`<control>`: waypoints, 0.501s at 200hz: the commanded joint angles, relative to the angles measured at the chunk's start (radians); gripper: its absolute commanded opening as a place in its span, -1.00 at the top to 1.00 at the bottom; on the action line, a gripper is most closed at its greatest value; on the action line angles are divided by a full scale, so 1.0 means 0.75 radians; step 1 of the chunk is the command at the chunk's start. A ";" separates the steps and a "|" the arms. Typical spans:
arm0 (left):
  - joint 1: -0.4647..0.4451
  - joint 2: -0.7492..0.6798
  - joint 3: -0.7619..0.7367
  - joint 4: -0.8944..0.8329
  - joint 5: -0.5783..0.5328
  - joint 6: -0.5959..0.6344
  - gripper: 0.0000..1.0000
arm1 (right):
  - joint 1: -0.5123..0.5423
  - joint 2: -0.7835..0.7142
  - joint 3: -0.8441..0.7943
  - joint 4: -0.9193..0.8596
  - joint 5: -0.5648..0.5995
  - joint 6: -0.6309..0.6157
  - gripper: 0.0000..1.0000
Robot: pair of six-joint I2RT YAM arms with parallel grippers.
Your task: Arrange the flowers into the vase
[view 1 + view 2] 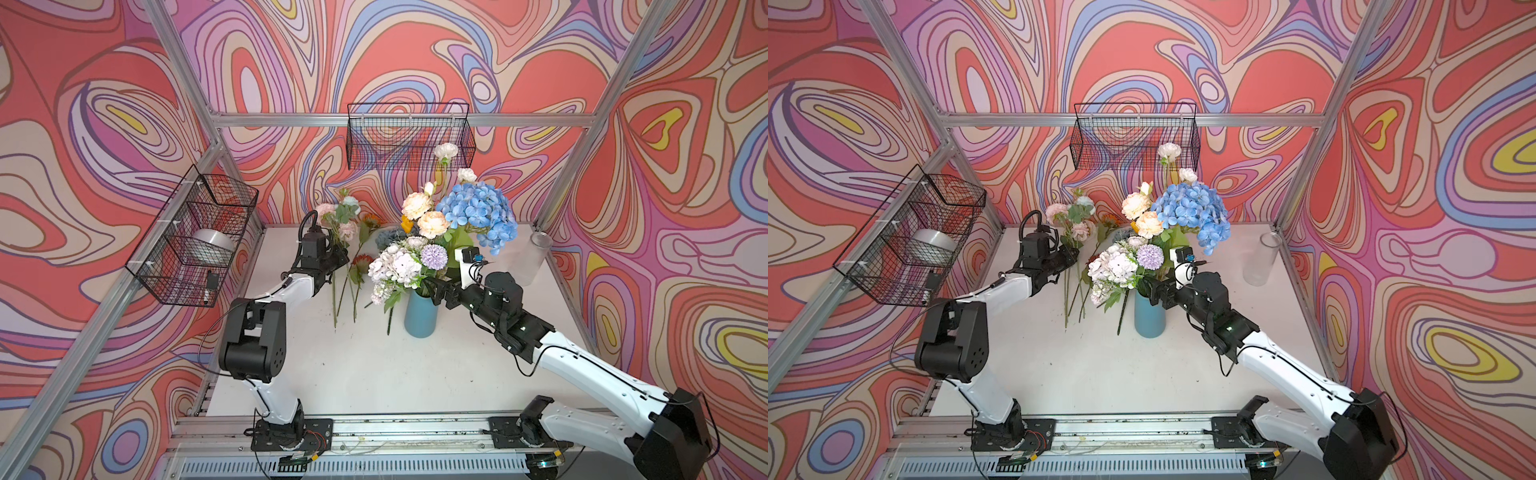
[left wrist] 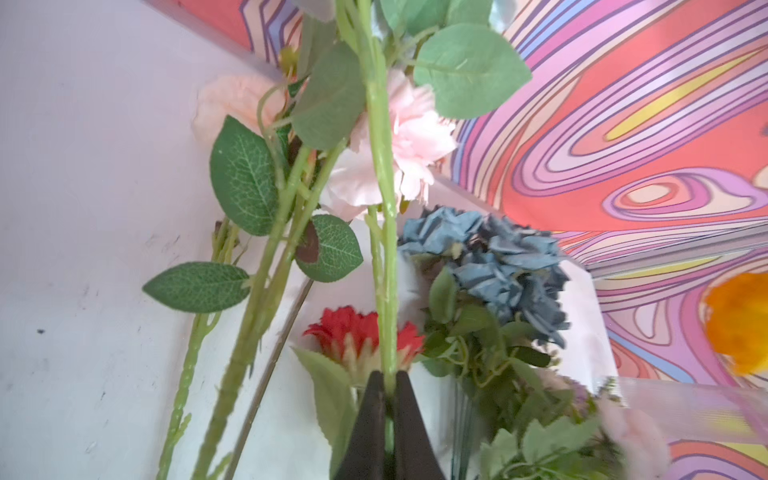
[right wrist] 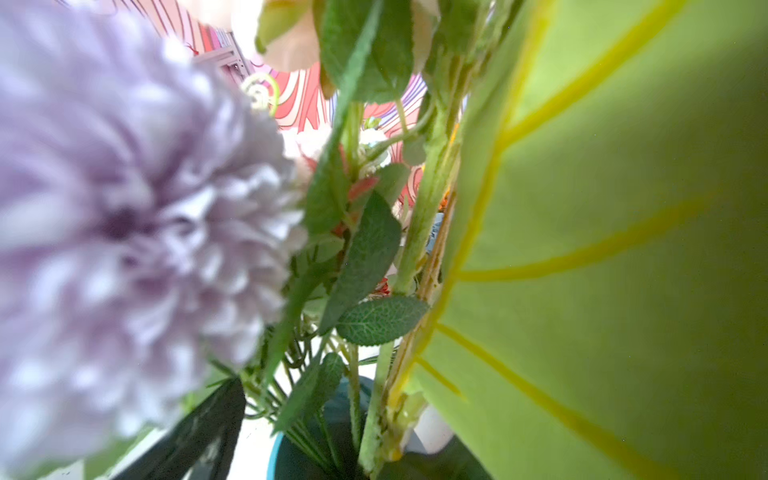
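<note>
Blooms crowd the blue vase, which stands upright near the middle of the white table. Among them are a big blue hydrangea, peach peonies, a lilac pompon and a white-pink cluster. The right gripper sits at the vase's mouth among the stems. In the right wrist view its dark fingers stand wide apart, with stems between them and nothing clamped.

Left of the vase, loose flowers lie on the table: a red sunflower, dusty-blue roses and pink peonies. The left gripper reaches in among them, its tips pinched tight on a green stem of a leafy spray. A clear glass jar stands at the table's far right edge, well apart from the vase.
</note>
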 commanded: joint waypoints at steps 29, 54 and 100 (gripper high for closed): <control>0.008 -0.209 -0.127 0.155 -0.006 -0.045 1.00 | 0.002 0.082 0.053 -0.053 -0.098 -0.111 -0.97; 0.008 -0.300 -0.196 0.220 0.000 -0.068 1.00 | 0.006 0.131 0.058 0.030 -0.093 -0.147 -0.97; 0.007 -0.358 -0.271 0.223 0.002 -0.068 1.00 | 0.035 0.205 0.102 0.078 -0.091 -0.189 -0.97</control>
